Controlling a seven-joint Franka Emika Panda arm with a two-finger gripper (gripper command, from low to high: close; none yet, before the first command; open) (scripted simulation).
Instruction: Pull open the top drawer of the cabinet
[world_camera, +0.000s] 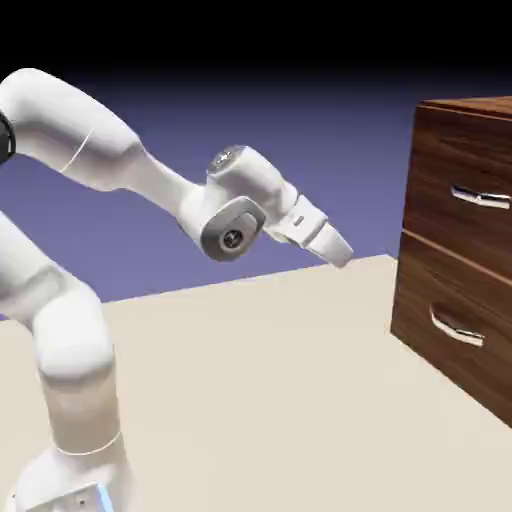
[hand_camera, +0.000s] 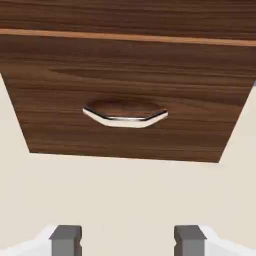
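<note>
From the side, in the exterior view, I'm seeing the white arm (world_camera: 165, 190) rising at the left, bending over high up and reaching toward the cabinet (world_camera: 455, 255) on the right. Its gripper (world_camera: 341, 262) is hanging at the end of the wrist, tilting down and to the right, well apart from the wood. The top drawer (world_camera: 462, 180) is sitting at the exterior view's right, its silver handle (world_camera: 481, 197) standing higher than the gripper, and the lower drawer (world_camera: 455, 310) is lying flush beneath it. In the hand view, the two grey fingertips (hand_camera: 66, 240) are standing wide apart at the bottom edge, holding nothing between them over the pale surface (hand_camera: 127, 195). Ahead of them the lower drawer's handle is showing near the middle, while a strip of the top drawer is running along the upper edge, above a lighter brown line.
</note>
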